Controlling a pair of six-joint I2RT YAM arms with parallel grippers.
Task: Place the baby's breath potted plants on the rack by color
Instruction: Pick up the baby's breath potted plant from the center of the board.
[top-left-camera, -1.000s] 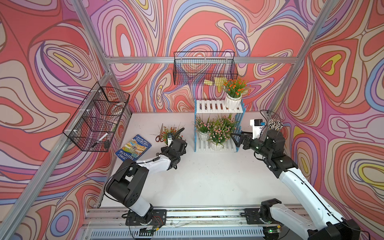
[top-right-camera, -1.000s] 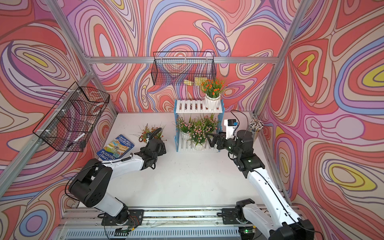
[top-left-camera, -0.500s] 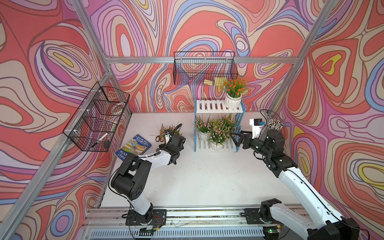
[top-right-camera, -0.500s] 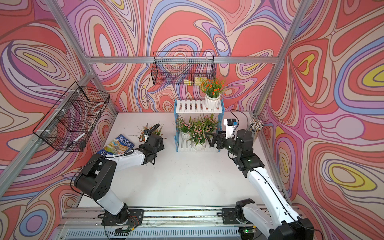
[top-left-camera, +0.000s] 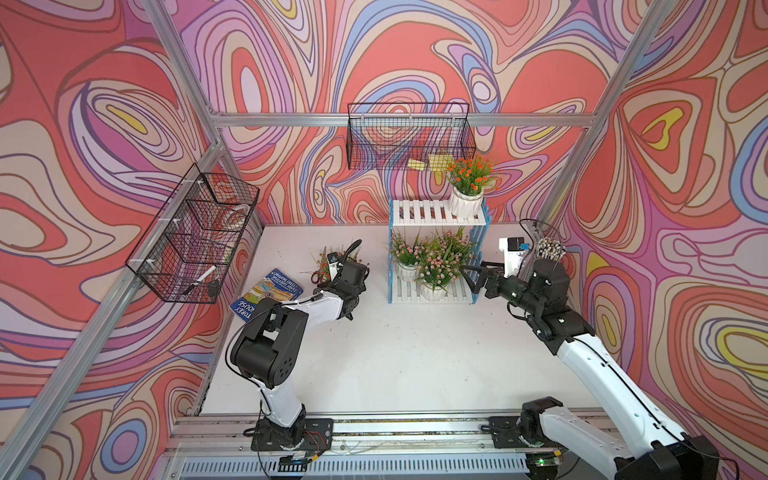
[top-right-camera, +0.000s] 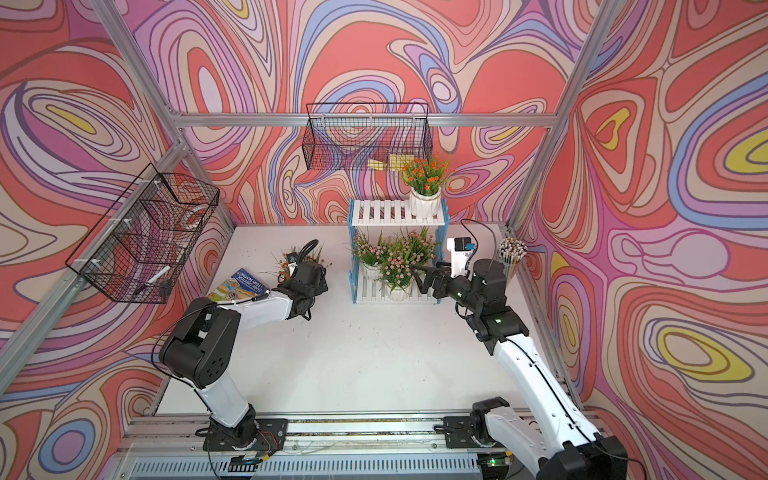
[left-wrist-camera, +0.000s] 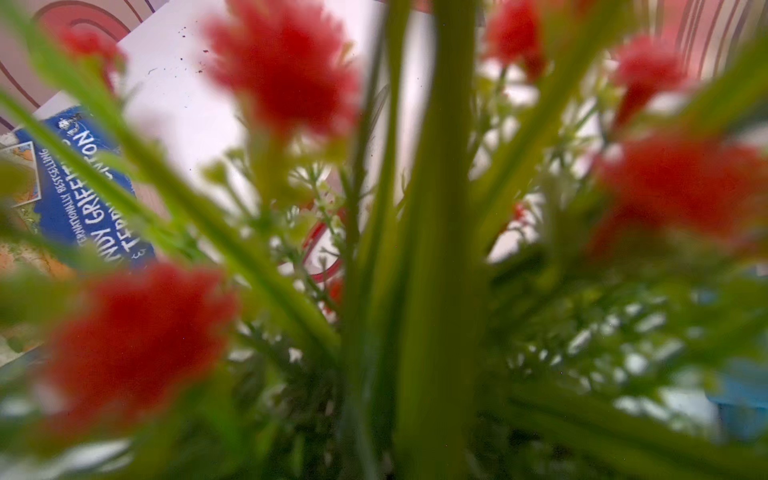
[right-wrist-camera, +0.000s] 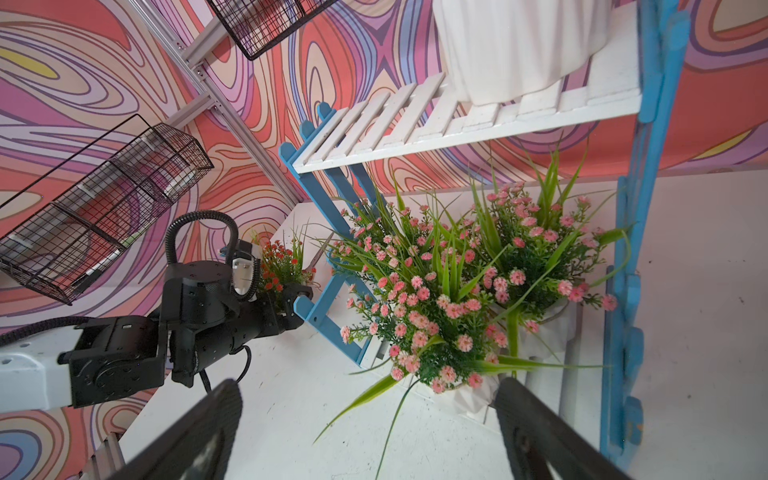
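**One red plant on the table, left gripper at its base**

The small two-tier rack (top-left-camera: 419, 212), white slatted shelves between light blue picket sides, stands at the far middle of the white table (top-left-camera: 395, 353). Its long axis runs left to right and its open front faces near. At the right end of the top shelf an orange-flowered plant (top-left-camera: 466, 183) with green grassy leaves stands upright in a white ribbed pot, stems pointing straight up. The lower shelf is crowded with pink-flowered plants (top-left-camera: 432, 264) in the same white pots, also upright, their blades fanning out past the front edge. Two pots show clearly in both top views; foliage hides the rest.

A red-flowered plant (top-left-camera: 326, 259) is on the table, left of the rack and apart from it. Red-handled scissors (top-left-camera: 316, 276) lie just beside it, and a blue-covered book (top-left-camera: 270, 291) lies further left. In the right wrist view its blades point up; its pot is hidden.

The left gripper (right-wrist-camera: 291, 301) reaches in low at this plant's base from the near right, jaws spread wide. Whether they touch the pot cannot be told. Its wrist view is filled with blurred stems and blooms.

The right gripper (top-left-camera: 469, 278) hangs just right of the lower shelf's right end, pointing left at the pink-flowered plants, fingers (right-wrist-camera: 536, 432) wide apart with nothing between them.
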